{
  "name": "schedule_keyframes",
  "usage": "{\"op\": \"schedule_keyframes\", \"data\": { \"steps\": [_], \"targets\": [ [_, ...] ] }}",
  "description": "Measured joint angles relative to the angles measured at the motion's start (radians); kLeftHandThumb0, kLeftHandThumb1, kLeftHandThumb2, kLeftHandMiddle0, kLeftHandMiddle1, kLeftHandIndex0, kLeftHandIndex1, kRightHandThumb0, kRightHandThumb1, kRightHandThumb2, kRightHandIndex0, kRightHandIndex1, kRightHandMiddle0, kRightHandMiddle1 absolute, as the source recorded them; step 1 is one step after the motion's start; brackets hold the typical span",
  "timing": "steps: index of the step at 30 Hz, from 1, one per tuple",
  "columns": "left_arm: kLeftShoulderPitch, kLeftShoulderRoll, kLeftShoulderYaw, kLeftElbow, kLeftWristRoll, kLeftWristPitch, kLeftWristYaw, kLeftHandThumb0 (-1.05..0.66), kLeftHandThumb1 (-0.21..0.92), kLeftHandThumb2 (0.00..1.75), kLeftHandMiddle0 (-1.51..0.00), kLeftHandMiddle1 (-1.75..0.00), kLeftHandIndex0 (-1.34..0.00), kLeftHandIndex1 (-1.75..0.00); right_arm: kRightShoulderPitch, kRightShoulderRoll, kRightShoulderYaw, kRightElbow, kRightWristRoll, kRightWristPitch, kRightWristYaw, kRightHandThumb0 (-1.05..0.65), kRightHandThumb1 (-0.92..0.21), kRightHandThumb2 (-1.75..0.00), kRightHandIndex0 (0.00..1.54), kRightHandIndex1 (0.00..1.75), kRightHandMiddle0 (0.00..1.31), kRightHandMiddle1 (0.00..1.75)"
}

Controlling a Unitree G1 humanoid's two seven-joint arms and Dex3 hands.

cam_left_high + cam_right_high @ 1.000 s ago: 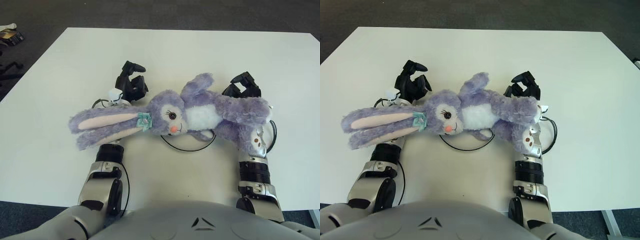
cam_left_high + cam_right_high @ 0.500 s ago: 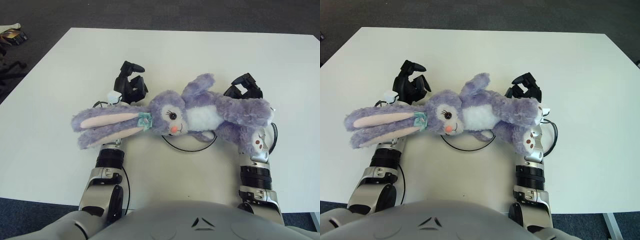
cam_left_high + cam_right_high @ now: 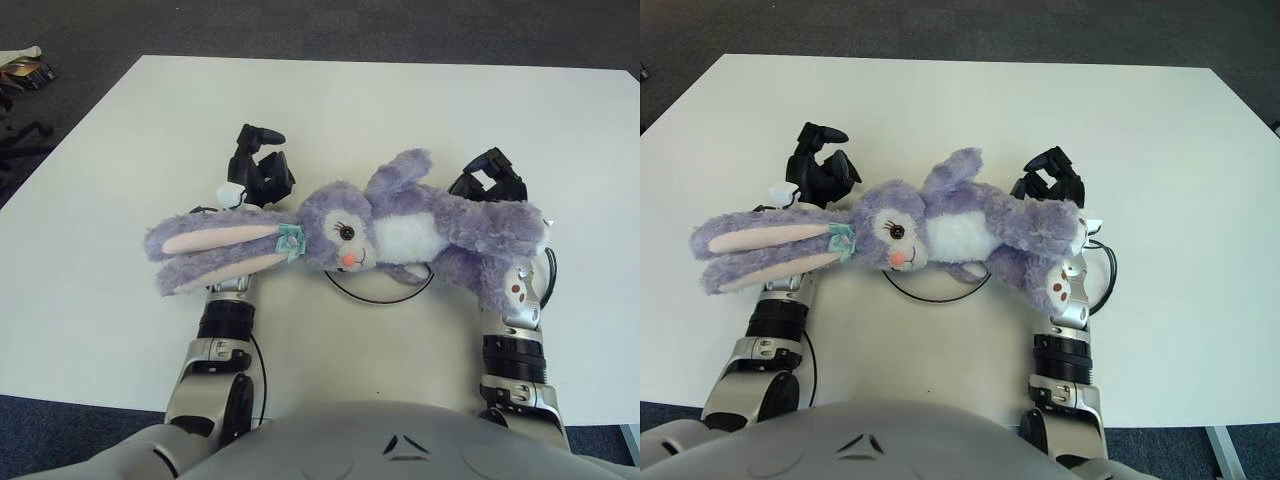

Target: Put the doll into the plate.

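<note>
A purple plush bunny doll (image 3: pixel 400 225) with long pink-lined ears lies on its side, stretched across both of my arms. Its ears drape over my left wrist and its legs over my right wrist. My left hand (image 3: pixel 258 165) pokes out beyond the doll's head with its black fingers curled on nothing. Beyond the doll's legs, my right hand (image 3: pixel 490 175) is curled the same way. A thin black arc (image 3: pixel 378 298) shows on the white table under the doll's chin. I cannot tell whether it is a plate's rim.
The white table (image 3: pixel 400 100) stretches far ahead of the hands, with dark carpet (image 3: pixel 300 25) beyond its far edge. A black cable loop (image 3: pixel 1108 270) hangs beside my right wrist. Some clutter (image 3: pixel 22 70) lies on the floor at the far left.
The doll has hardly moved and still lies across both arms. My left hand has shifted slightly, and more of both forearms shows near the table's front edge.
</note>
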Motion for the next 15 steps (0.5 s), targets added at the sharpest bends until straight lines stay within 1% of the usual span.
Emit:
{"op": "schedule_keyframes", "data": {
  "steps": [8,15],
  "targets": [
    [0.005,-0.002,-0.001,-0.010,0.013,0.022,0.024,-0.41,0.56,1.01,-0.98,-1.75,-0.43,-1.75,0.004,-0.001,0.000,-0.007,-0.006,0.021,-0.001,-0.01,0.07,-1.72,0.93,1.65,0.67,1.75],
    [0.007,-0.001,-0.002,-0.013,0.022,0.023,0.030,-0.41,0.56,1.01,-0.98,-1.75,-0.42,-1.75,0.009,-0.002,0.000,-0.016,-0.017,0.037,-0.004,-0.01,0.07,-1.73,0.93,1.67,0.67,1.75]
  ]
}}
